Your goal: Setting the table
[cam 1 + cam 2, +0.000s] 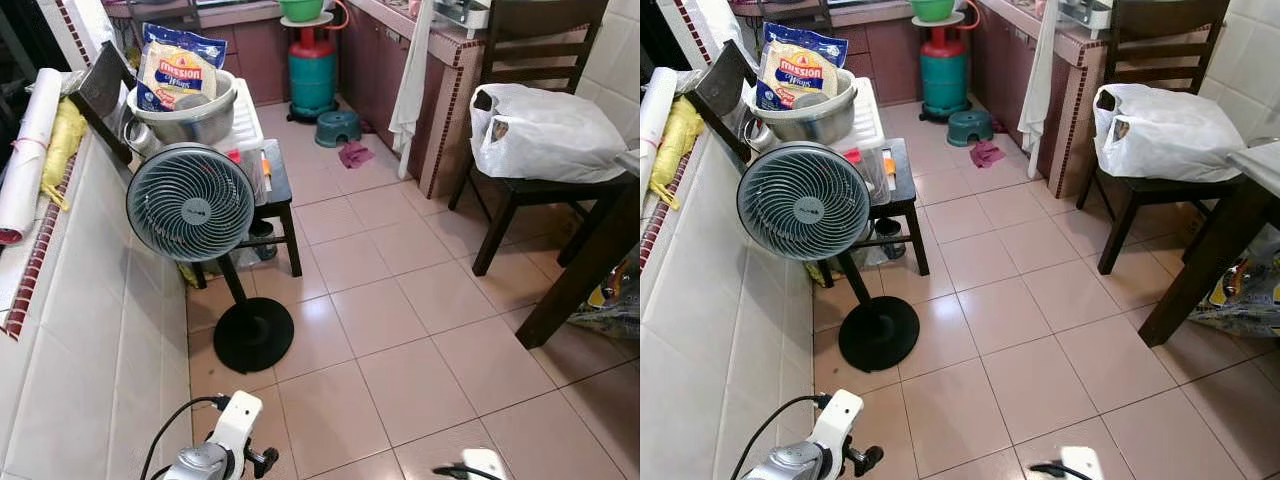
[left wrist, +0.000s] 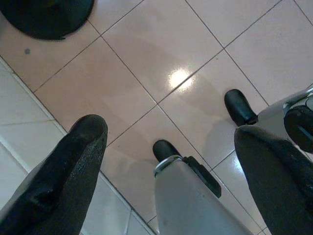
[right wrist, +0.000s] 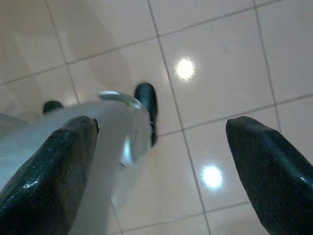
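A dark wooden table stands at the right edge, with only its corner and one leg in sight. Beside it a dark chair carries a full white plastic bag. Both arms hang low over the pink floor tiles: the left arm near the tiled wall, the right arm at the bottom edge. My left gripper is open above the floor with nothing between its fingers. My right gripper is also open and holds nothing.
A standing fan with a round black base is close on the left by a low tiled wall. Behind it a black chair bears a metal bowl and a tortilla pack. A green gas cylinder stands at the back.
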Controlling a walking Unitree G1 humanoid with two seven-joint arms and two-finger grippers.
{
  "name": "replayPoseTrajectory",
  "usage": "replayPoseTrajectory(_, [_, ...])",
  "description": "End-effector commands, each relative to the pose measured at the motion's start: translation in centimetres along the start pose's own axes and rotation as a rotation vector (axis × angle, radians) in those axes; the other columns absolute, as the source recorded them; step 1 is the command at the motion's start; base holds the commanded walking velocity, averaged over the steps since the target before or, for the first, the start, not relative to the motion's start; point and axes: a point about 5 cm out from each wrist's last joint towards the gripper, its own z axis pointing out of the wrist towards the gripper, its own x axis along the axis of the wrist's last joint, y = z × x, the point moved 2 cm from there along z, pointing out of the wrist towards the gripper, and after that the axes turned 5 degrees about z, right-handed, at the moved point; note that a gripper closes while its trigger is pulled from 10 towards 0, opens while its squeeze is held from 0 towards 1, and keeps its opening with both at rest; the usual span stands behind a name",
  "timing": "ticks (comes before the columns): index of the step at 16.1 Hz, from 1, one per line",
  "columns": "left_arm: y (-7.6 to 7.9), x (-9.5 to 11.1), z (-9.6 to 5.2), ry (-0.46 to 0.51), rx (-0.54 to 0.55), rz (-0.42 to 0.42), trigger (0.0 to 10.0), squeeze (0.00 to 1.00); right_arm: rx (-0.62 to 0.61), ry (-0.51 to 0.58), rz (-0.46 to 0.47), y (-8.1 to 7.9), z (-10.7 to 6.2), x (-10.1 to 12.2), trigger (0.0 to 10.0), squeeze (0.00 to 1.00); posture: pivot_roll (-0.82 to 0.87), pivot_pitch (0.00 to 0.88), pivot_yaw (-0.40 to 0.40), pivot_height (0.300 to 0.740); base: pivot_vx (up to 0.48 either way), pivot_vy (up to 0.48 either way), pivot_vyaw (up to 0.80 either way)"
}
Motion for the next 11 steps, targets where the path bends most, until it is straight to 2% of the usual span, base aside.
replayPoseTrajectory(1, [0.0,-0.6,-0.1,-0.024,0.002,0.009,10.0,0.0,0.015,-0.024,0.007,-0.3,0.0,-0.8,10.0,0.0,-0.12,0.0,0.085,0.74,0.0,0.0,0.0])
replayPoseTrajectory(2, [0.1,-0.7,-0.1,-0.026,0.001,0.012,10.0,0.0,0.013,-0.024,0.004,-0.3,0.0,-0.7,10.0,0.0,-0.12,0.0,0.085,0.74,0.0,0.0,0.0])
replayPoseTrajectory(4, [0.2,-0.8,0.0,-0.031,-0.002,0.014,10.0,0.0,0.023,-0.017,-0.004,-1.6,0.4,0.3,10.0,0.0,-0.12,0.0,0.085,0.74,0.0,0.0,0.0])
replayPoseTrajectory(7, [0.4,-0.9,0.0,-0.036,-0.004,0.013,10.0,0.0,0.049,-0.012,-0.021,-4.3,0.9,0.8,10.0,0.0,-0.12,0.0,0.082,0.74,0.0,-0.281,0.0])
replayPoseTrajectory(11, [0.4,-0.9,0.0,-0.04,-0.006,0.016,10.0,0.0,0.053,-0.007,-0.029,-5.3,1.0,1.0,10.0,0.0,-0.13,0.0,0.083,0.74,0.0,-0.397,0.0])
